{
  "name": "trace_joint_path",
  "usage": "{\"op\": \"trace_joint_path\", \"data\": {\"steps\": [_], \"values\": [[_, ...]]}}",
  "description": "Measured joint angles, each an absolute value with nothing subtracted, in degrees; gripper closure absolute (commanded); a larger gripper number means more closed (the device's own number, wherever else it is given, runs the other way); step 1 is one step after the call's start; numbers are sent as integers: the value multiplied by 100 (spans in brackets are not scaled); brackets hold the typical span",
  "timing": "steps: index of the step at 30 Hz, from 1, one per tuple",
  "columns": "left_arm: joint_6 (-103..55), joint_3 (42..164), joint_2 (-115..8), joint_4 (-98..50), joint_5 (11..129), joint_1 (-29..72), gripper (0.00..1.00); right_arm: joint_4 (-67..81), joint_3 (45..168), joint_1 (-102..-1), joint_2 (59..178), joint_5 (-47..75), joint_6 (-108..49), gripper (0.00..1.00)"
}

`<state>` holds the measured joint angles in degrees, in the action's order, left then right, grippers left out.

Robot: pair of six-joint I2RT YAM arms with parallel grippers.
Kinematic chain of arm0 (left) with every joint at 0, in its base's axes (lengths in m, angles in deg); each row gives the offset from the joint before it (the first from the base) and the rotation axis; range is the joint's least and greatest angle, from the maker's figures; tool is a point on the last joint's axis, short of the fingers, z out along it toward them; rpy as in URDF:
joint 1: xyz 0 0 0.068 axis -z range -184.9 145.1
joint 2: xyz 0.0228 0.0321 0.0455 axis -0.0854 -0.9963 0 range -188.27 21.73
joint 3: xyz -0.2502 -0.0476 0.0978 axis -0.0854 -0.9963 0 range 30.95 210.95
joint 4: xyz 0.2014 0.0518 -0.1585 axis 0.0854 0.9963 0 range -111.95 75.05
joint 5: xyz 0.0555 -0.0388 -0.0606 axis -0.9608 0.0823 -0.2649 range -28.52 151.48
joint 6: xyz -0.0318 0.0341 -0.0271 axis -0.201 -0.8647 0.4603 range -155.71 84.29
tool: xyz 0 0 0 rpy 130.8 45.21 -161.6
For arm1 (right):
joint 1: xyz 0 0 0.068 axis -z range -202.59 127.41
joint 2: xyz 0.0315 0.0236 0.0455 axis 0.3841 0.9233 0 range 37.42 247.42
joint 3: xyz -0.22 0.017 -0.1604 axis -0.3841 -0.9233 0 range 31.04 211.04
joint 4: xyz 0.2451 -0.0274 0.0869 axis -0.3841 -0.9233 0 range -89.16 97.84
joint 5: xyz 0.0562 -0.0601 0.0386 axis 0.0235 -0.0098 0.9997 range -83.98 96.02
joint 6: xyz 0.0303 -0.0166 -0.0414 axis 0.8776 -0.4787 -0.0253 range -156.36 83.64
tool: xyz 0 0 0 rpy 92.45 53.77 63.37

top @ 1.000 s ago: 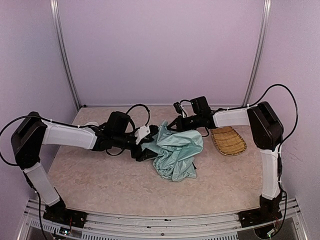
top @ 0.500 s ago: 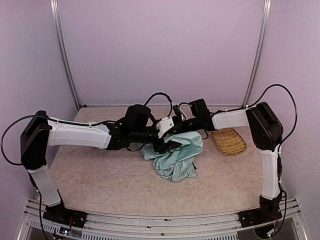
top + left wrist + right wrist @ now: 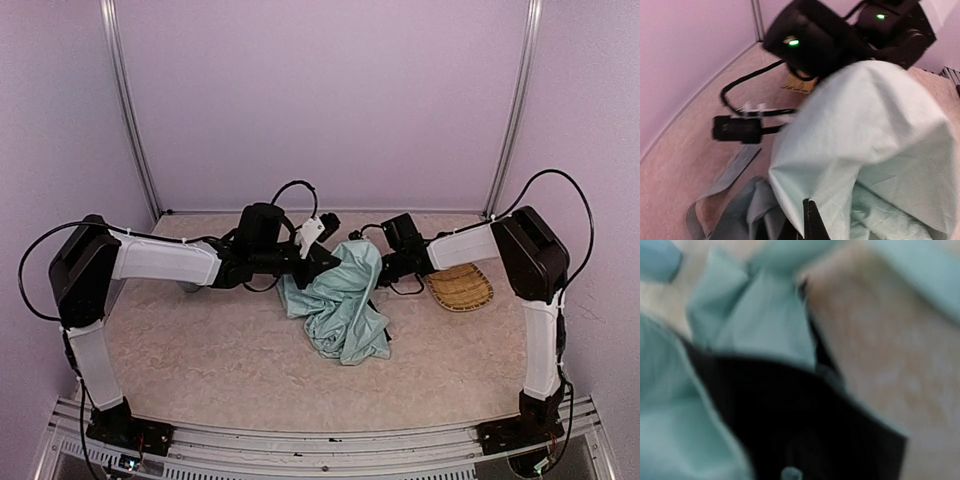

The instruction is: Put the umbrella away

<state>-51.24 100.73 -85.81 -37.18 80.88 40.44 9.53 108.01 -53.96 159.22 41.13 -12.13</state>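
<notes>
Umbrella (image 3: 345, 300): collapsed heap of mint-green fabric, black underside showing at lower right edge. Lying at middle of table (image 3: 200, 340), top fold raised in a peak. Left gripper (image 3: 328, 258): clenched on fabric at heap's 11 o'clock edge. Right gripper (image 3: 380, 268): clenched, pressed against heap at 1 o'clock; hold on anything not discernible, wrist view blurred. Woven tray (image 3: 460, 288): at 3 o'clock of heap, apart from fabric.
</notes>
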Motion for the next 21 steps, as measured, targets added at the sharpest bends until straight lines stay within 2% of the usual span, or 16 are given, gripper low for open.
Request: {"op": "trace_joint_path", "data": {"steps": [6,15,16,21], "values": [[-3891,9557,-8601,-4124,8563,2912,100,875,10064,-5359,15598,4203,-1427,100],[-3056,10054,-9950,-3838,9043,2729,100,1058,9290,-5311,15170,4319,-1449,100],[-3037,10187,-10122,-3722,9074,2737,100,1063,9258,-5307,15159,4323,-1449,98],[-3133,10738,-10533,-3158,9035,2838,100,890,9192,-5267,14949,4168,-1549,68]]}}
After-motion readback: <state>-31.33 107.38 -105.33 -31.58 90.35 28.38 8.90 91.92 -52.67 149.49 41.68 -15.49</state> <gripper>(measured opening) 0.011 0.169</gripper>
